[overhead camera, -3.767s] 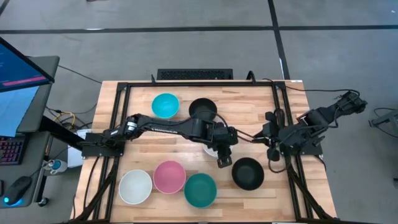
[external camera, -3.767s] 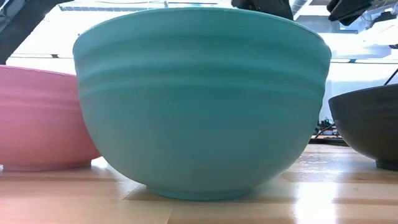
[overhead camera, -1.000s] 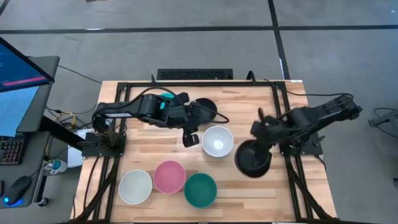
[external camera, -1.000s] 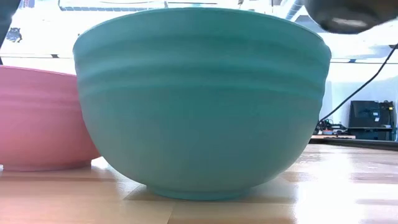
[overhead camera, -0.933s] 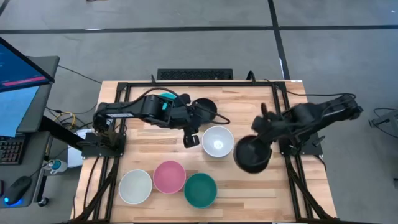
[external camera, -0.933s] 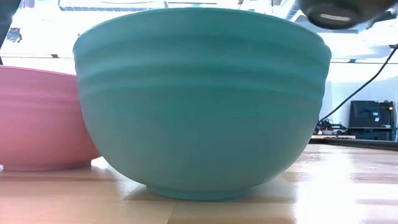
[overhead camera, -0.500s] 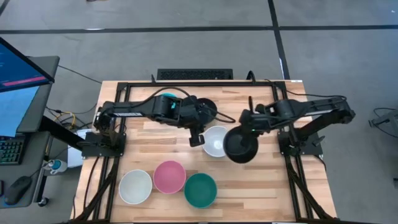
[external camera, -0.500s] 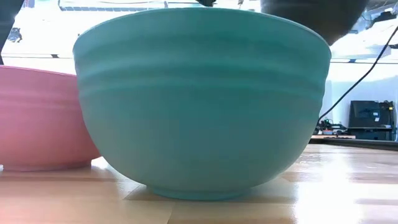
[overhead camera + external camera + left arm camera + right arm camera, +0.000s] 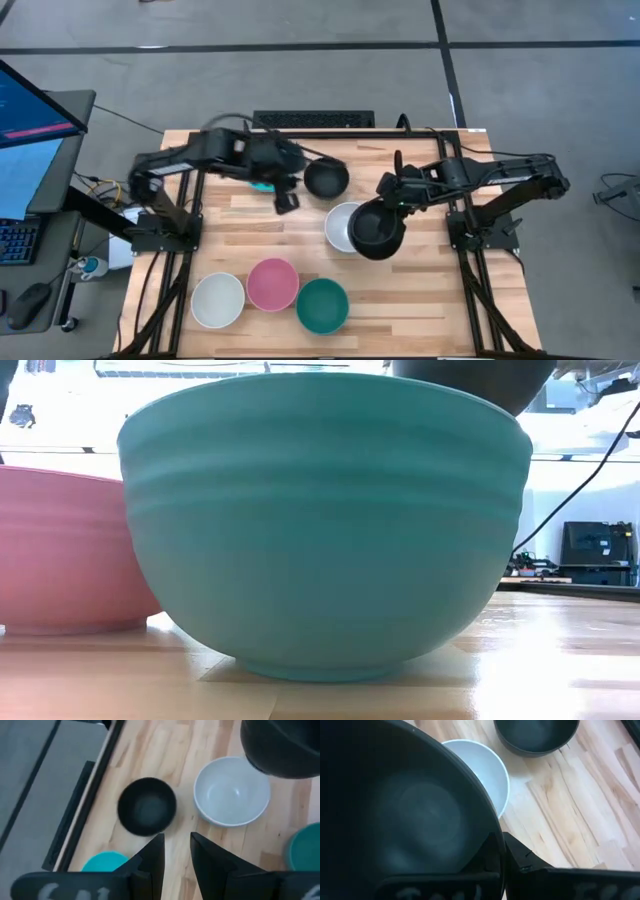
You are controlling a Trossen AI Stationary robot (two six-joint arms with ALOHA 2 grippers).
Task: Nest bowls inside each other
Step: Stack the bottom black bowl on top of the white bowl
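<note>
Nesting barely begun: right gripper (image 9: 392, 190) pinching rim of black bowl (image 9: 377, 231), held partly over white bowl (image 9: 342, 226); left gripper (image 9: 176, 851) slightly spread, empty, near 2nd black bowl (image 9: 326, 178); pink, teal, white, cyan bowls unnested.

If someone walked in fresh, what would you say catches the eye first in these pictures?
Probably the right gripper at mid-table, carrying a black bowl in the air, overlapping the white bowl beneath it. Next, the front row: another white bowl, a pink bowl and a dark teal bowl, the teal one filling the low view. The left gripper hangs open toward the back.
</note>
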